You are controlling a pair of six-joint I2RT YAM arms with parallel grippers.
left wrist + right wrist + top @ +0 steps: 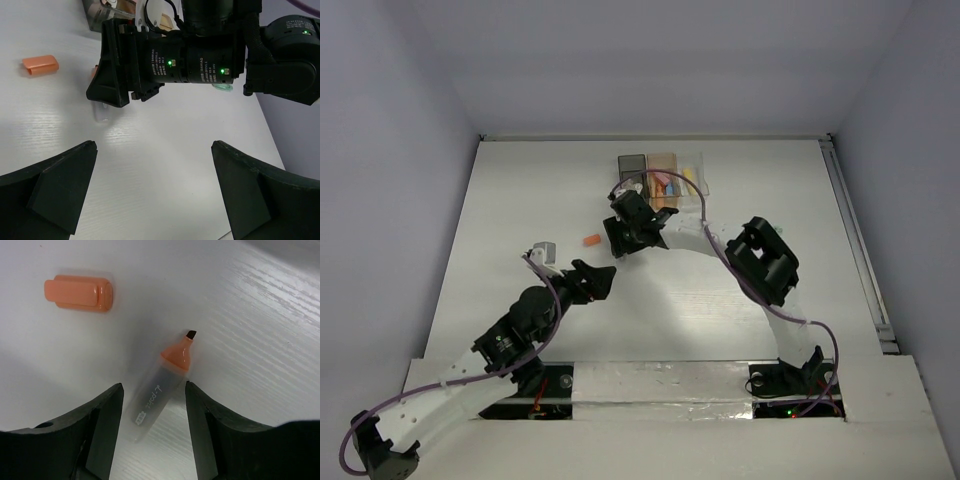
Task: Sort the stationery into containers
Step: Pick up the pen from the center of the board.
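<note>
The orange marker [162, 377] lies flat on the desk [260, 310], its clear barrel in the gap between the two fingers of my right hand [152, 395]. That hand is closing around it. A sliver of desk shows on each side of the barrel, narrower on the left, and I cannot tell whether that finger touches it. The marker is uncapped. Its orange cap [79, 292] lies apart on the desk, up and to the left of the tip in my right wrist view.

From above, my right hand [630, 235] covers the marker completely; only the cap [589, 241] shows, just to its left. In my left wrist view I make out a pale, glassy bit of barrel [102, 112] under the right hand, and little more. The print on the barrel is only partly readable.

The marker's long axis runs diagonally in my right wrist view, tail low between my fingers, dark chisel tip pointing up and to the right, away from the hand. The cap lies roughly crosswise to that.

My left hand [154, 145] is open and empty above bare desk, facing the right hand. The containers [662, 172] stand just beyond my right hand, coloured markers inside.
</note>
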